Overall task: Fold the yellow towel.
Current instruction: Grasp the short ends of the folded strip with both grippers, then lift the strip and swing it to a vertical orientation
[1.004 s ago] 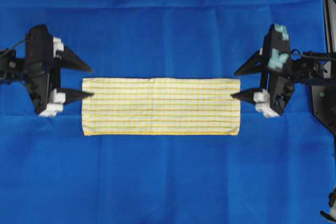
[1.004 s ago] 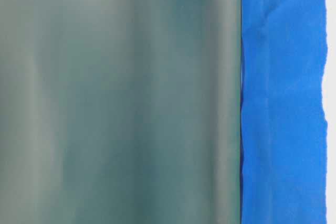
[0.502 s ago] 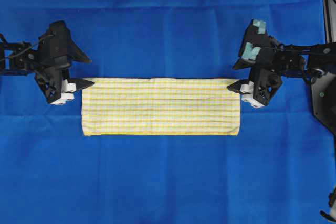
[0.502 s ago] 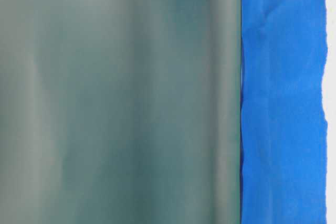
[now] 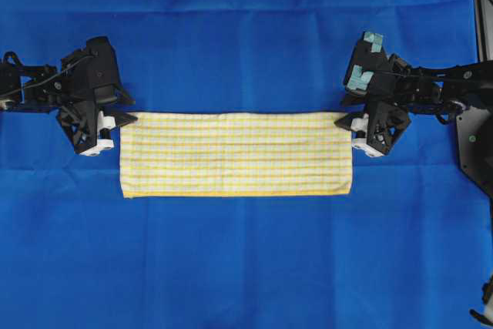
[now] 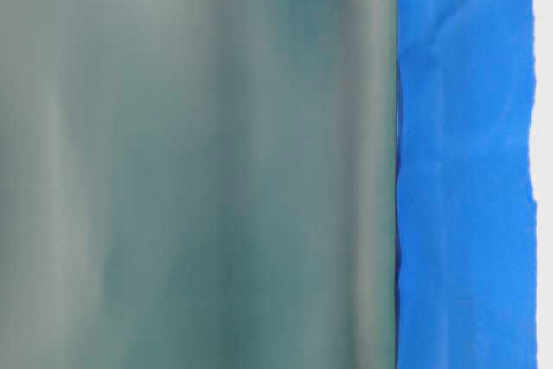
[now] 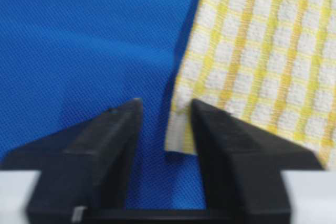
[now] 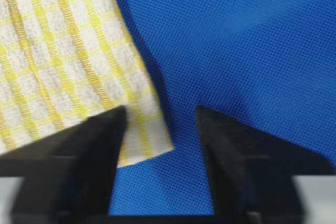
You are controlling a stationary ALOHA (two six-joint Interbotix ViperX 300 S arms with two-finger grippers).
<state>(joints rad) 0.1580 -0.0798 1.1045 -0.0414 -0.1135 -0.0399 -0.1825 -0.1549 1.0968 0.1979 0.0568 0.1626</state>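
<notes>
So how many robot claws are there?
2. The left gripper sits at the yellow towel's upper-left corner, the right gripper at its upper-right corner, both over the blue cloth. None look hidden.

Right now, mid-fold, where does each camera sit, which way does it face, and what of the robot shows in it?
Overhead: above, facing down on the yellow towel and blue cloth; left end effector and right end effector at its far corners.
Table-level: a blurred grey-green surface fills most; no robot.
Left wrist: behind its fingers, a towel corner between them.
Right wrist: likewise, fingers around a corner.
Overhead and wrists share the corners.
</notes>
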